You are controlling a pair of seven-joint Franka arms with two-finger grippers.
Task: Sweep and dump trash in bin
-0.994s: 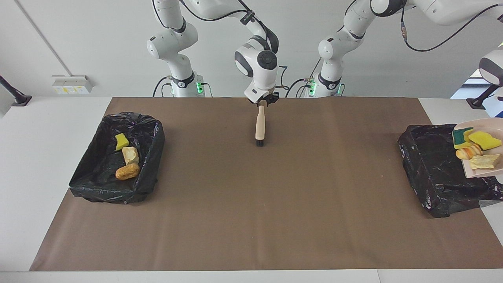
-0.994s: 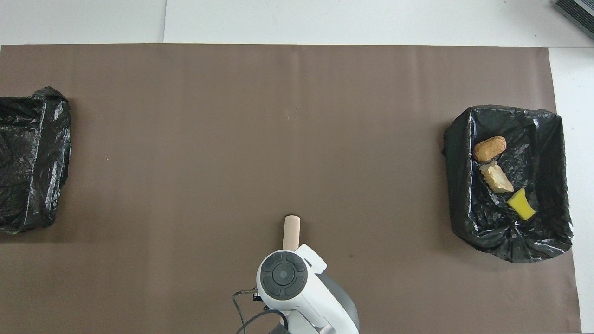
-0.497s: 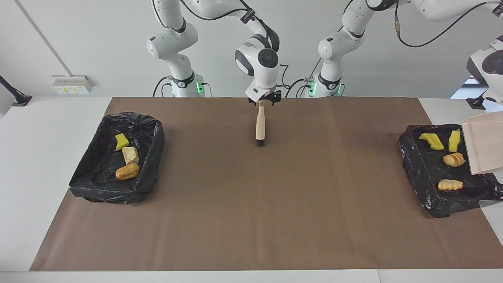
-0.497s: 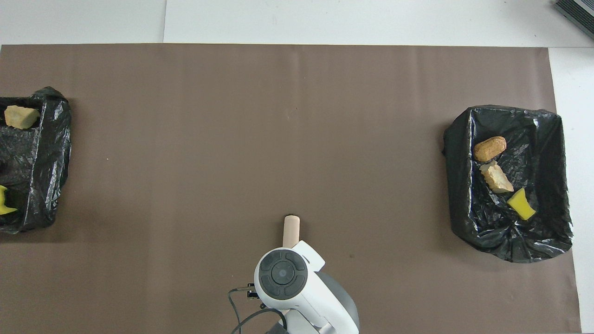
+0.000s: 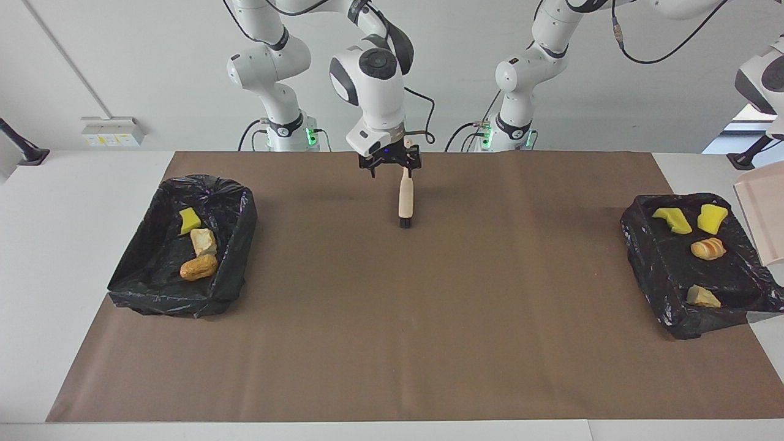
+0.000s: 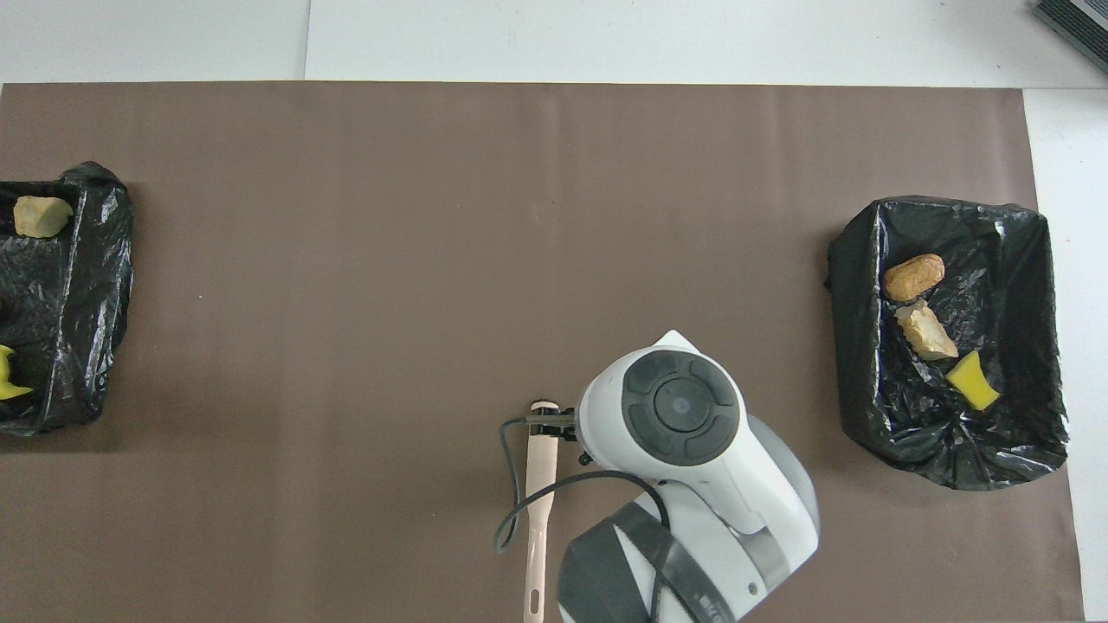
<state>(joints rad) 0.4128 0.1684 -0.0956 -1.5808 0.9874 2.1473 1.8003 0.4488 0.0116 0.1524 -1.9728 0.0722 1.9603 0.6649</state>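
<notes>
The trash lies in two black-lined bins. The bin [image 5: 640,242] at the left arm's end holds two yellow sponge pieces [image 5: 672,219], a striped bread lump [image 5: 708,248] and a tan lump [image 5: 701,297]. The other bin [image 5: 240,242] holds a yellow sponge [image 5: 190,220] and two bread lumps [image 5: 198,267]. The pale pink dustpan [image 5: 762,214] hangs empty and tilted beside the first bin, under the left arm's wrist; its grip is cut off. My right gripper [image 5: 392,166] is open well above the bristle end of the beige brush [image 5: 404,196], which lies on the mat.
A brown mat [image 5: 392,318] covers the table between the bins. In the overhead view the brush [image 6: 541,484] lies beside the right arm's wrist [image 6: 679,407], the full bin [image 6: 853,346] at one end and the other bin [image 6: 95,285] at the view's edge.
The dustpan tipped and its four trash pieces dropped into the bin below, then it drew back toward the view's edge. The right gripper let go of the brush, rose and turned.
</notes>
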